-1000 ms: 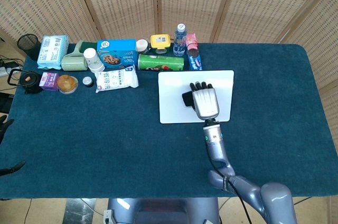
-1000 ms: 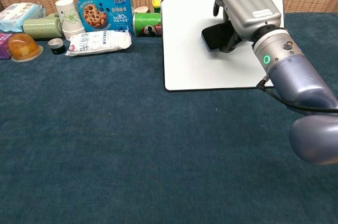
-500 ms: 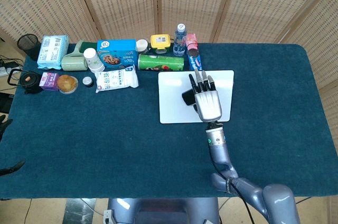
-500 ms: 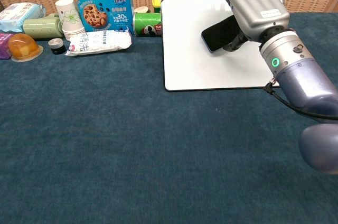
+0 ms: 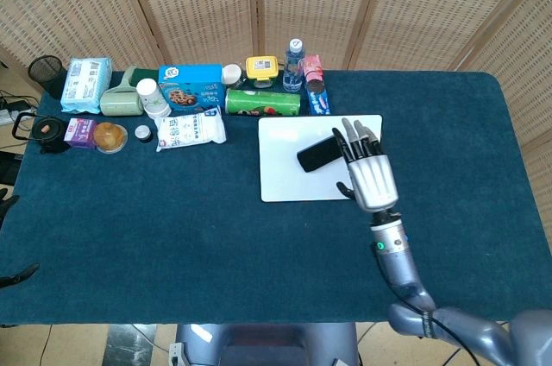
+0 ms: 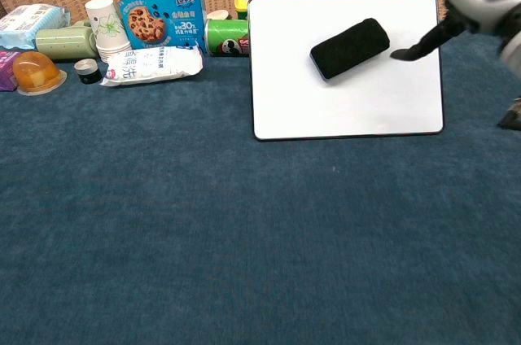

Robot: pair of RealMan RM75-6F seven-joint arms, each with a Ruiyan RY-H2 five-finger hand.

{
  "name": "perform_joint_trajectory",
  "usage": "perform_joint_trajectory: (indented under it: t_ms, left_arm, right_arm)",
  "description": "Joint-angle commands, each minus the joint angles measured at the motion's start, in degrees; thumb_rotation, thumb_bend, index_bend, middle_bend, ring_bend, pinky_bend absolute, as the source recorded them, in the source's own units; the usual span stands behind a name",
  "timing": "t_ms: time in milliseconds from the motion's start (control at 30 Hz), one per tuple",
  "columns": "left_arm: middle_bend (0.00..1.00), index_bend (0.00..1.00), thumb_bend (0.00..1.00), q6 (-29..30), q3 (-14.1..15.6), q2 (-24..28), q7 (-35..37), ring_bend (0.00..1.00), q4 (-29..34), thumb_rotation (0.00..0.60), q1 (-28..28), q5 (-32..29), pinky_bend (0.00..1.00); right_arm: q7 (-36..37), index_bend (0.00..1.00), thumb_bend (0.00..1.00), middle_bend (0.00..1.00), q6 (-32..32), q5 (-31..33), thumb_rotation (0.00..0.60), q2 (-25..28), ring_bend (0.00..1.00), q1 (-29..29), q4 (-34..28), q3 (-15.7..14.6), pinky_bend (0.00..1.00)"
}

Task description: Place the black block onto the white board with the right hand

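Black block (image 6: pixel 350 48) is lying free on the white board (image 6: pixel 350 109), just left of the right hand (image 5: pixel 369 178), which is hovering spread, holding nothing. Block is looking light, soft-surfaced, probably grippy; judging its long sides best for any regrasp. Left hand partly in view.

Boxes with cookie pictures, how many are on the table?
1: the blue cookie box stands at the back left, beside the paper cups. Others may hide behind it.

blue-clothed table (image 5: pixel 155 211), white board (image 5: pixel 289 176), snack boxes (image 5: pixel 190 94)
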State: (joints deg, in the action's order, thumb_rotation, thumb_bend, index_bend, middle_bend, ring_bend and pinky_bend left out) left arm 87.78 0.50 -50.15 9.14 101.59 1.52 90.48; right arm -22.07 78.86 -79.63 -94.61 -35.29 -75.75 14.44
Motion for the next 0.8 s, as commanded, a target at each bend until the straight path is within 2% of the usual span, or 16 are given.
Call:
perform_joint_trajectory:
  t_ms: [33, 233, 300, 367, 567, 800]
  left_arm:
    - [0.0, 0.0, 0.08, 0.0, 0.0, 0.0, -0.1, 0.0, 0.0, 0.6, 0.0, -0.1, 0.06]
    - [0.0, 0.0, 0.08, 0.4, 0.0, -0.1, -0.4, 0.0, 0.2, 0.6, -0.3, -0.3, 0.06]
    - [0.0, 0.0, 0.08, 0.7, 0.0, -0.2, -0.8, 0.0, 0.3, 0.6, -0.5, -0.2, 0.06]
    - [0.0, 0.0, 0.08, 1.0, 0.0, -0.4, -1.1, 0.0, 0.5, 0.6, -0.7, -0.3, 0.06]
    - [0.0, 0.0, 0.08, 0.9, -0.1, -0.6, -2.5, 0.0, 1.2, 0.6, -0.7, -0.7, 0.06]
    - [0.0, 0.0, 0.08, 0.2, 0.1, -1.2, -5.1, 0.0, 1.9, 0.6, -0.5, -0.7, 0.06]
  right_arm:
    - [4.1, 0.09, 0.0, 0.04, -0.6, -1.9, 0.6, 12.1, 0.03, 5.4, -8.6, -4.0, 0.15]
    - [10.9, 0.12, 0.0, 0.06, -0.6, -0.4, 0.6, 23.3, 0.04, 11.3, -13.6, -7.2, 0.17]
    - [13.2, 0.13, 0.0, 0.06, 1.6, 2.4, 0.6, 27.0, 0.04, 15.7, -16.2, -8.4, 0.17]
    - [13.7, 0.13, 0.0, 0.07, 4.8, 2.3, 0.6, 29.8, 0.05, 19.3, -19.3, -9.8, 0.16]
    - [14.1, 0.15, 0.0, 0.08, 12.2, 1.6, 0.6, 31.0, 0.05, 26.6, -22.1, -12.2, 0.16]
    - [15.4, 0.16, 0.0, 0.08, 13.9, 0.4, 0.6, 31.3, 0.05, 28.6, -22.4, -11.7, 0.16]
